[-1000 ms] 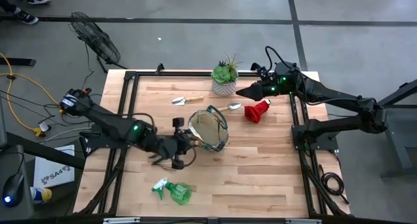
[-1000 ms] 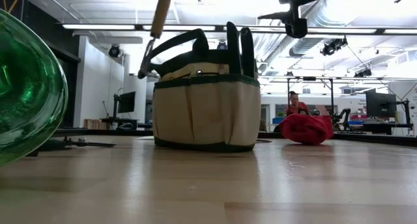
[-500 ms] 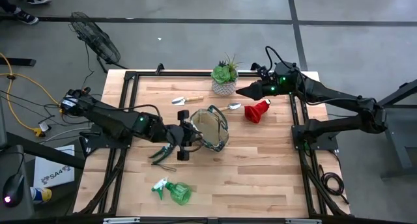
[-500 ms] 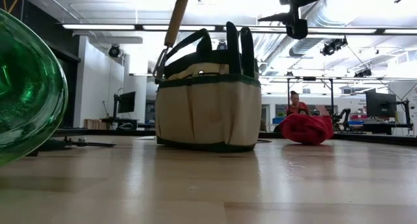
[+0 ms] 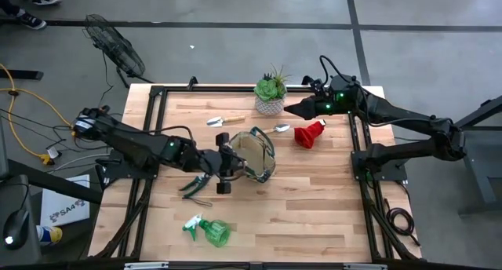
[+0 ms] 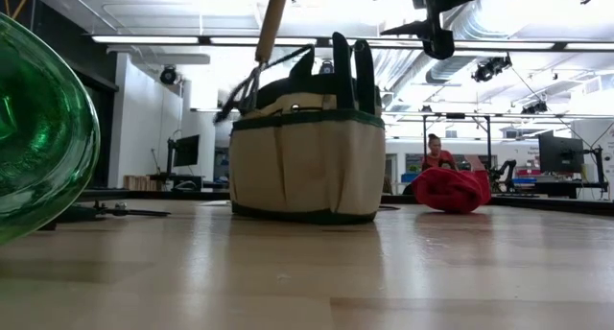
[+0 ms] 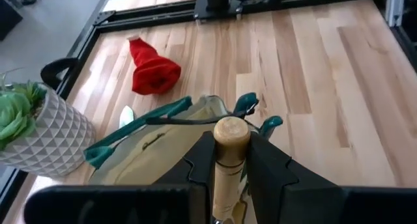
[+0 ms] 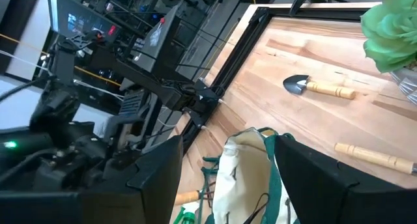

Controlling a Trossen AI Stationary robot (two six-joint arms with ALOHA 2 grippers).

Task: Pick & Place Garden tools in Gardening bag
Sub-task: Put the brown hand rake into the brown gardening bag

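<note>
Your left gripper point(image 7: 223, 160) pinches the wooden handle of a rake point(image 6: 261, 44) and holds it up over the near-left rim of the gardening bag point(image 5: 252, 154), prongs pointing down. The bag stands in the middle of the table point(image 5: 314, 199). Your right gripper point(image 5: 289, 110) hangs above the far side with its fingers spread, holding nothing. The red cone point(image 5: 310, 134) lies just right of the bag. The green spray bottle point(image 5: 210, 230) lies near the front edge.
</note>
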